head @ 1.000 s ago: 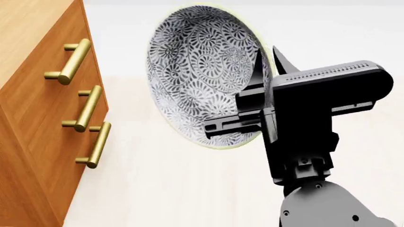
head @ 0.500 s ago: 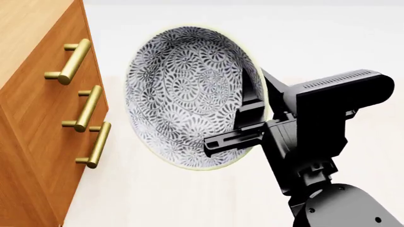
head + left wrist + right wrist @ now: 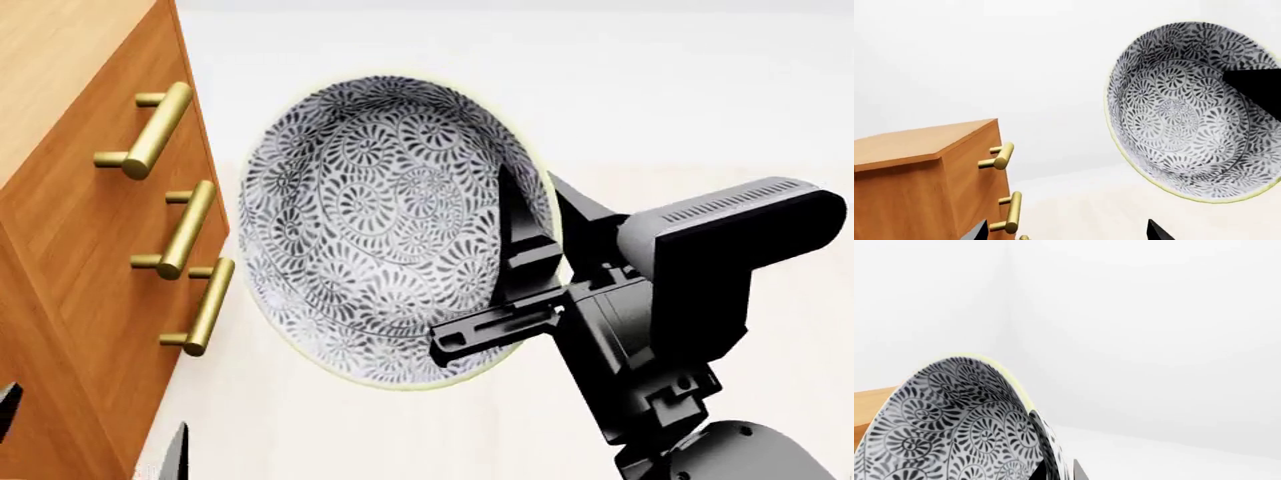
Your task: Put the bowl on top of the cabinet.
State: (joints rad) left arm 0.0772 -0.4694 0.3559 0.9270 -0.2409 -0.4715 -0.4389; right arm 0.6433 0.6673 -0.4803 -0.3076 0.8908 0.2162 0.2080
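Now | cabinet [image 3: 94, 250] at left, brass bar handles [image 3: 150, 130] facing the bowl | left gripper [image 3: 94, 440] barely in view at the lower edge, state cannot be told | bowl [image 3: 380, 230] in the air beside the cabinet front, tipped on edge, inside facing the cabinet | right gripper [image 3: 527, 255] pinching the bowl's rim

The grey-floral bowl [image 3: 380, 230] hangs tipped on edge, rim seemingly pinched in the right gripper [image 3: 523, 265], beside the orange-brown cabinet [image 3: 80, 200].
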